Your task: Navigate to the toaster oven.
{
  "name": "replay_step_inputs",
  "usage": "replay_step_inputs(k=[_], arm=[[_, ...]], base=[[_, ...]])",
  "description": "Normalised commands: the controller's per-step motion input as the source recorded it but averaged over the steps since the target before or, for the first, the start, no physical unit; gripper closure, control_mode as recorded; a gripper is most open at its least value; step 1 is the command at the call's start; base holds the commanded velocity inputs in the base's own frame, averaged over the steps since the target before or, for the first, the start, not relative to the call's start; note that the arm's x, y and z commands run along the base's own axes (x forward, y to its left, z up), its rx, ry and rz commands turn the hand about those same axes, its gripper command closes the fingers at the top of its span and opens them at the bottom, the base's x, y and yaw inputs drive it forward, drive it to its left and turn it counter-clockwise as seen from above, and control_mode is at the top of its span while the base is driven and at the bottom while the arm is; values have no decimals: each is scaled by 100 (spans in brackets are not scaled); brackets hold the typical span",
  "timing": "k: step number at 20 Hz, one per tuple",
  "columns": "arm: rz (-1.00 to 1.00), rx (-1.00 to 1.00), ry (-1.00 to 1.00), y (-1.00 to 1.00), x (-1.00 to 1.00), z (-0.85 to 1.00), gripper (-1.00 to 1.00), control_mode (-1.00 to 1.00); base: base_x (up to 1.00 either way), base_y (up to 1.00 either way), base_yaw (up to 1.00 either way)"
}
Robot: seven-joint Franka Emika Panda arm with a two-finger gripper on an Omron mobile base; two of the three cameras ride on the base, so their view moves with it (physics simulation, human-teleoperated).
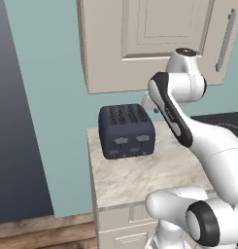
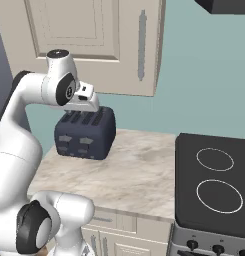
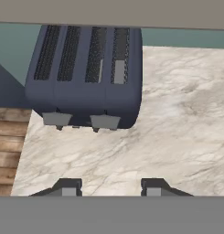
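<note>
The dark green toaster oven is out of view. My gripper hangs open above the marble counter with nothing between its fingertips. In the right base view the gripper is held up just over the near top edge of a navy-blue slot toaster, apart from it. In the left base view the hand peeks out behind my forearm, right of the toaster.
Cream wall cabinets hang close above the hand. A flat black stovetop with white rings lies at the counter's right. The counter ends at the left, beside a teal wall and wooden floor.
</note>
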Motion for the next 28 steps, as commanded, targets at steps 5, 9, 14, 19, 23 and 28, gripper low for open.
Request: replay_step_inputs(k=[5,9,14,19,23,28], arm=[[0,0,0,0,0,0,-100,100],[0,0,0,0,0,0,-100,100],[0,0,0,0,0,0,-100,100],[0,0,0,0,0,0,-100,100],[0,0,0,0,0,0,-100,100],[0,0,0,0,0,0,-100,100]], base=[[0,0,0],[-16,0,0],[-32,0,0],[-43,0,0],[-14,0,0],[-3,-24,-1]])
